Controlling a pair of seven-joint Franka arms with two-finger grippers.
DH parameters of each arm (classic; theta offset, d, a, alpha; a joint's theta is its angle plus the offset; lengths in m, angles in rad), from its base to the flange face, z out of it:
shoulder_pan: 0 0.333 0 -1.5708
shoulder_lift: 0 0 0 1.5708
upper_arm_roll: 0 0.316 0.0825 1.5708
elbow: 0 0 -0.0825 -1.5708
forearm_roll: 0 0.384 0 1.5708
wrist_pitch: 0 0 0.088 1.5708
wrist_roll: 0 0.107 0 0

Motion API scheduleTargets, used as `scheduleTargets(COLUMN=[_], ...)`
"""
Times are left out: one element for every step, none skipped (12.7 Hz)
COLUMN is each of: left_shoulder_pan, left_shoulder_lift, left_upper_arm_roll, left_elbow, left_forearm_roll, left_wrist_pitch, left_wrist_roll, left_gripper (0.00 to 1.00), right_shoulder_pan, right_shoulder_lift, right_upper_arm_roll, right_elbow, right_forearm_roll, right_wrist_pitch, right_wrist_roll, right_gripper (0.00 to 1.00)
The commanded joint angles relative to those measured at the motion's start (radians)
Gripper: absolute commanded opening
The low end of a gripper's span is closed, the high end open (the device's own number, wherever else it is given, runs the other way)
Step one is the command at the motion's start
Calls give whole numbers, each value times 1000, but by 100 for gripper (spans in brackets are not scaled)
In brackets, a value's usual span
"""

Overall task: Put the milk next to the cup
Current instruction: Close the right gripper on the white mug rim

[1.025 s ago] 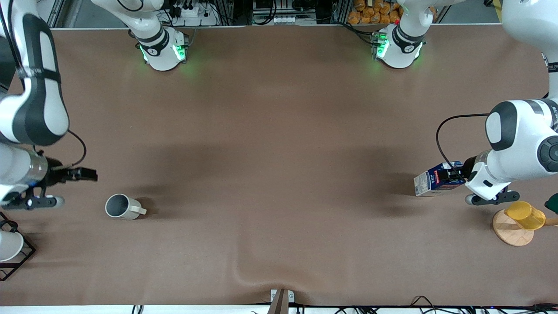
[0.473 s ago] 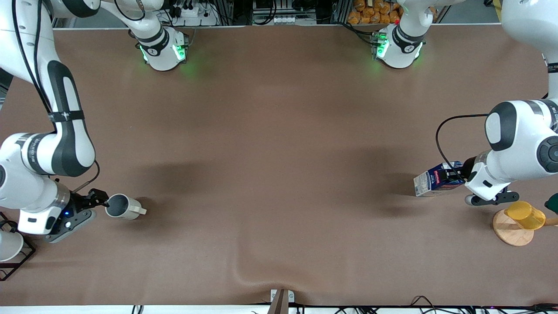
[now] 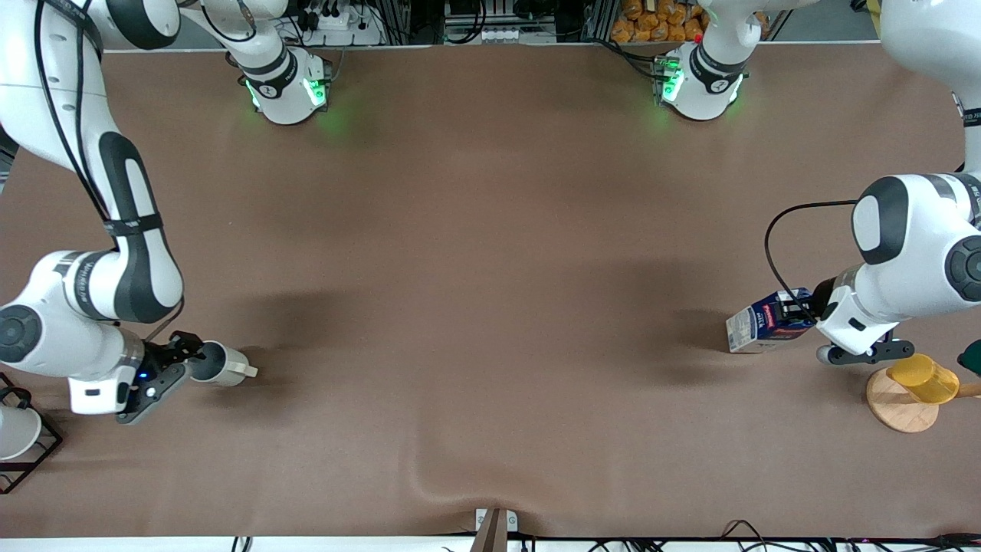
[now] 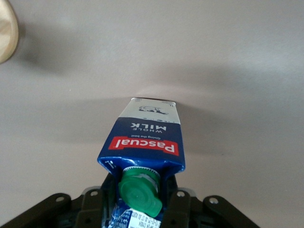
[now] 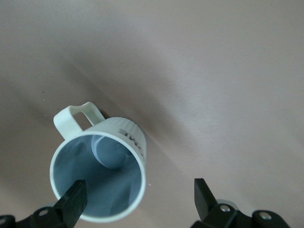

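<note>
The milk [image 3: 755, 328], a dark blue carton with a green cap, stands upright at the left arm's end of the table. Its whitish end is at the bottom. My left gripper [image 3: 793, 316] is shut on its capped top. In the left wrist view the milk [image 4: 145, 137] reaches away from the left gripper [image 4: 140, 190], whose jaws press both sides below the cap. The cup [image 3: 226, 366], a grey-white mug, stands at the right arm's end. My right gripper [image 3: 191, 351] is open at its rim. In the right wrist view the right gripper [image 5: 138, 190] has one finger over the cup [image 5: 102, 171] mouth and one outside.
A yellow cup [image 3: 923, 379] on a wooden disc [image 3: 897, 410] stands close to the left hand, nearer to the front camera. A white cup [image 3: 15, 433] sits in a black wire rack [image 3: 34, 460] by the right arm. The tablecloth has a wrinkle [image 3: 452, 475] near the front edge.
The right arm has swung down and in until its open gripper is at the cup's rim. The left gripper has closed on the milk, which shifted slightly.
</note>
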Motion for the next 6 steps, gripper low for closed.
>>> scheduleTargets(left_shoulder_pan=[-38,-55,-69,-79,-89,-92], left_shoulder_lift=[-36,-49,-52,-52,-52,-52], left_upper_arm_roll=[-12,-15,-24,-38,-59,-85], left_elbow=[16,24,33,53,73,94], left_forearm_roll=[20,20,18,18,18,18], left_wrist_pitch=[-29,-33,-48,-70,-96,-122], left_wrist_roll=[-9,-10,-16,-36,-68,-107], left_gripper=[43,43,43,43,43,43], right_shoulder_pan=[15,12,12,6,7,4], right_shoulder_lift=[69,72,72,72,72,72], right_upper_arm_roll=[12,12,12,14,12,12], right_elbow=[29,29,29,29,29,29], right_forearm_roll=[-3,0,1,20,44,53], right_wrist_pitch=[-1,3,2,2,0,0], right_wrist_roll=[-9,-9,-9,-9,-9,-4], right_gripper=[100,100,25,0,0,0])
